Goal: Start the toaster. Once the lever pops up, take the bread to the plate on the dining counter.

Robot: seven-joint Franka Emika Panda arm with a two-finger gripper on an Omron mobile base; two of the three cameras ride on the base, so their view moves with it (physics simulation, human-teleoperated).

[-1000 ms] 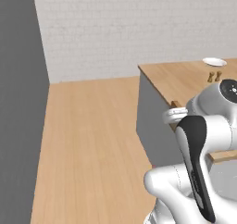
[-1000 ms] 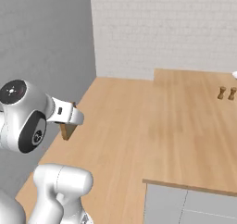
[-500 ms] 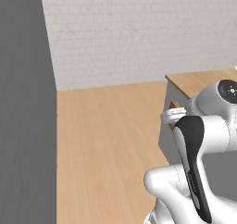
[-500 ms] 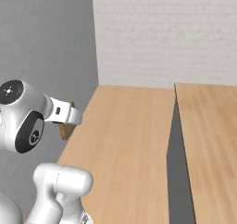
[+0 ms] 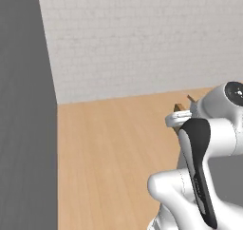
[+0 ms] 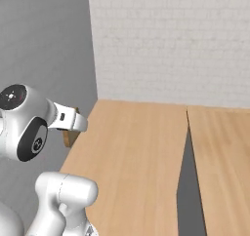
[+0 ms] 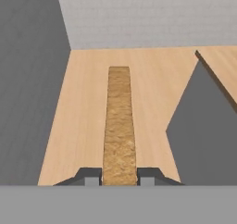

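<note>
Item, grey wall (image 7: 28, 79): we note it at far left. Item, bread (image 7: 119, 126): we log it clamped edge-on in the pincer (image 7: 119, 176), held above the wood floor (image 7: 88, 102). Item, counter (image 7: 217, 61): its wood top at right, grey side below.

Bread (image 7: 119, 126): golden-brown slice, seen edge-on, clamped between tool (image 7: 119, 176) fingertips.

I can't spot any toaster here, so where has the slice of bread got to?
The bread is clamped edge-on in the gripper, carried above the wood floor, with the grey wall on the left of the hand view.
</note>
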